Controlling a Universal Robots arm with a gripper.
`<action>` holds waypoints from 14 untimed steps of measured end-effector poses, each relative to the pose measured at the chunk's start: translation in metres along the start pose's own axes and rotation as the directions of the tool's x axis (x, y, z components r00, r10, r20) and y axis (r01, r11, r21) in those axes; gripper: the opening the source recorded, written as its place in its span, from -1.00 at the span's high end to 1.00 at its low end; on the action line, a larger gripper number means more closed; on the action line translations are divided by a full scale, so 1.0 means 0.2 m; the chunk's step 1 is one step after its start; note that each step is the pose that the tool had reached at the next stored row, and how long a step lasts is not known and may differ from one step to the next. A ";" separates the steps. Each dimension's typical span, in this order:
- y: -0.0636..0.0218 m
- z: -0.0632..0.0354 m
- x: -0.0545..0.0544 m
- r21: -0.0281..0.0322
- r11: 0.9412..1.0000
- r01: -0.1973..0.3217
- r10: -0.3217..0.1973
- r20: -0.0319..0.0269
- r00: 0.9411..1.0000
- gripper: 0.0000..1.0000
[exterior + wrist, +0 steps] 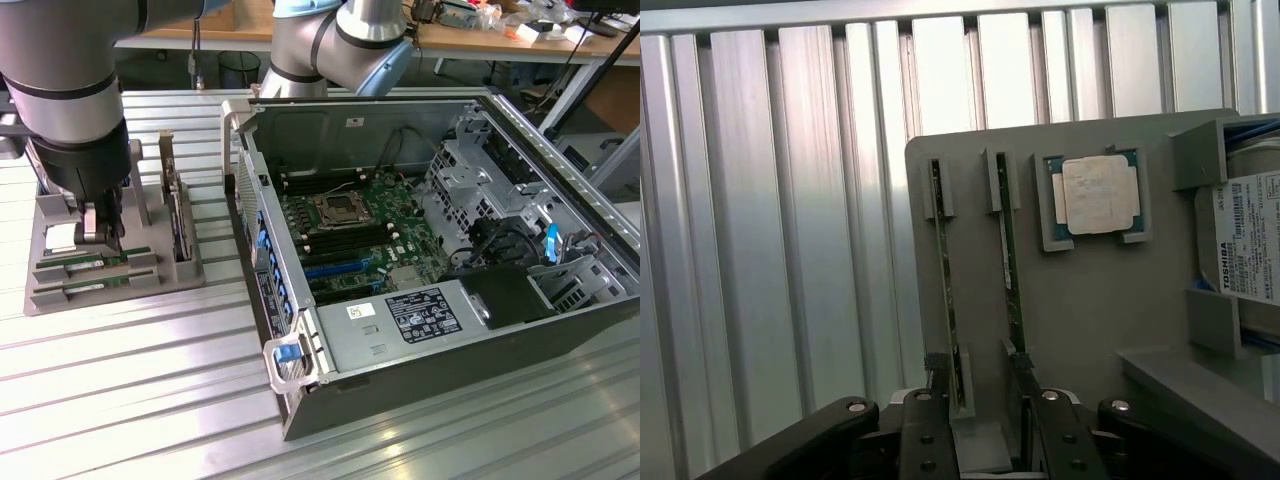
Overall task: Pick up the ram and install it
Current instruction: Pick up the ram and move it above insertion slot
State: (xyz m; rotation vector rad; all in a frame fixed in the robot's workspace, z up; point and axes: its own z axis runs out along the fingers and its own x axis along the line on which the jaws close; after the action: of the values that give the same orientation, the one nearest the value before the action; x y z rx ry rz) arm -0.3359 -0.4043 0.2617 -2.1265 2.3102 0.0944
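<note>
- Ram takes the form of two long, thin green circuit-board sticks, each standing on edge in its own slot: the outer ram stick (pixel 946 280) (pixel 85 283) and the inner ram stick (pixel 1011 250) (pixel 100 262). They are parallel and near each other.
- Both sit in a flat grey plastic holder (pixel 1090 300) (pixel 165 272), at nine o'clock in the exterior view.
- The gripper (pixel 978 365) (pixel 102 238) hangs right over the sticks with its two black fingers (pixel 932 410) part open. One fingertip is at each stick and a grey block of the holder sits in the gap. It holds nothing, and I cannot tell whether a finger touches a stick.
- A square silver processor chip (pixel 1098 193) lies flat in a recess of the holder, just beside the inner ram stick.
- A big silver hard drive with a white label (pixel 1252 235) stands in the holder on the far side of the chip from the sticks.
- The grey robot arm (pixel 70 90) rises from the gripper toward eleven o'clock in the exterior view.
- An open dark metal computer case (pixel 450 395) lies on its side at three o'clock of the holder, with a green motherboard (pixel 400 240) inside and a square processor socket (pixel 335 212) on it.
- A ribbed aluminium bench (pixel 150 390) (pixel 790 250) carries the holder and the case.
</note>
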 end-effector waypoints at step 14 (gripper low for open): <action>0.031 0.029 0.06 -0.003 0.999 0.050 -0.050 0.006 0.999 0.28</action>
State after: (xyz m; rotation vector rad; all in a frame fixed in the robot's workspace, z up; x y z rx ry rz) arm -0.3434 -0.4155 0.2557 -2.1810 2.2532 0.1033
